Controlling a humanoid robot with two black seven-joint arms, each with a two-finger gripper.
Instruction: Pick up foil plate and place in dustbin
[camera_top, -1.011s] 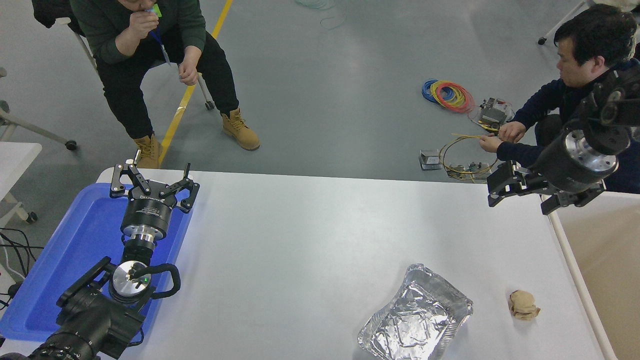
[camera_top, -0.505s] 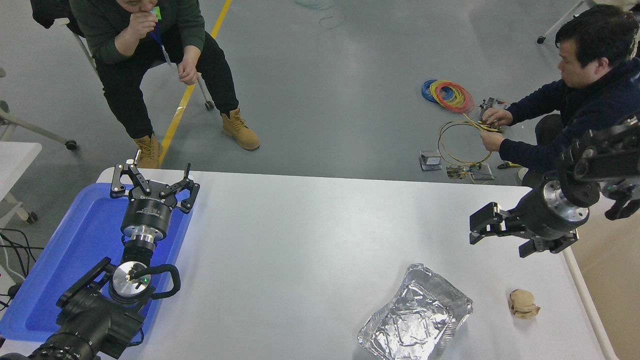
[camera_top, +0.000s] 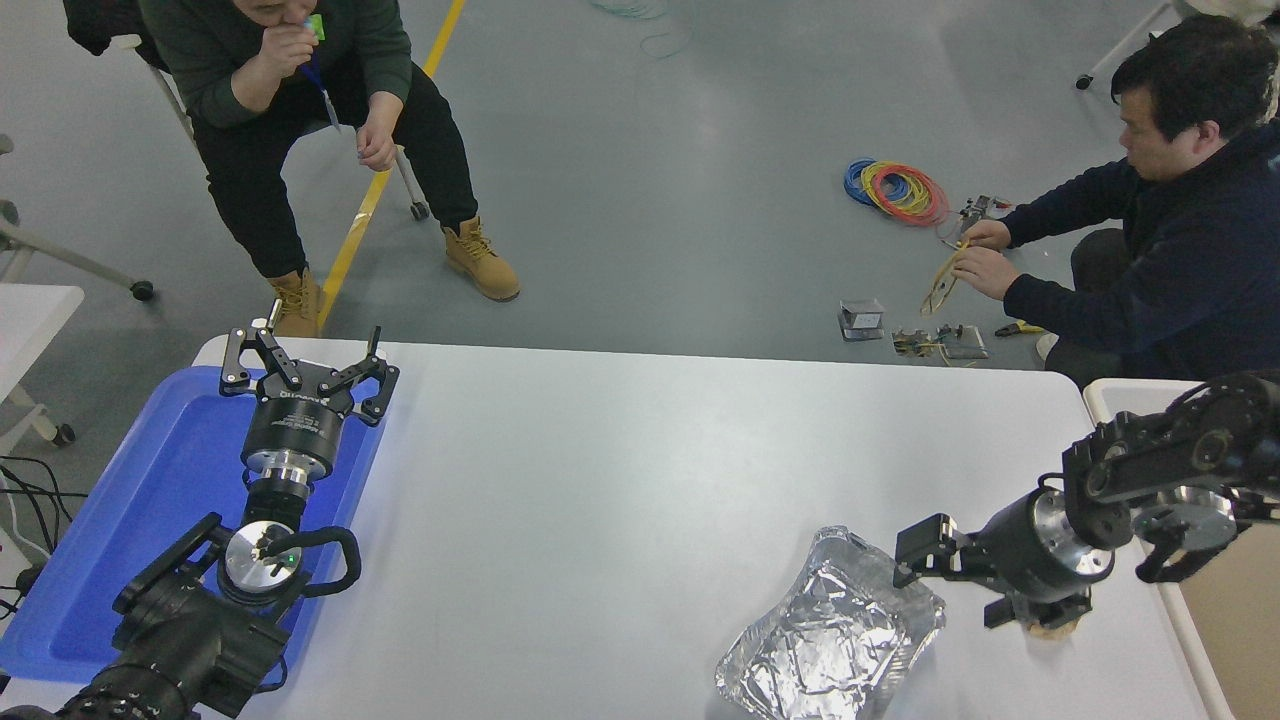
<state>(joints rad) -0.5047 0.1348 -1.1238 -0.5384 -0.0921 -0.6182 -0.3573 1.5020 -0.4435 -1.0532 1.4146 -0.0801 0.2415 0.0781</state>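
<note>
- Foil plate (camera_top: 830, 640) lies on the white table (camera_top: 620, 480), near the front edge, right of centre; open side up, crinkled, nothing in it.
- Right gripper (camera_top: 935, 575) hangs low at the plate's far right corner, pointing almost straight down. One finger shows over the rim; the other is lower, near the arm's wrist. Jaws look spread, not pinching anything; whether they touch the foil I cannot tell.
- Small tan paper ball (camera_top: 1045, 628) is mostly hidden under the right wrist, just right of the plate.
- Dustbin (camera_top: 1105, 395) stands at the table's right edge; only its off-white rim and part of the beige inside show, behind the right arm.
- Left gripper (camera_top: 305, 365) is parked at lower left over the blue tray (camera_top: 150, 500), jaws spread, holding nothing.
- Two people (camera_top: 310, 110) sit beyond the far side; one handles wires (camera_top: 900, 190) on the floor.
</note>
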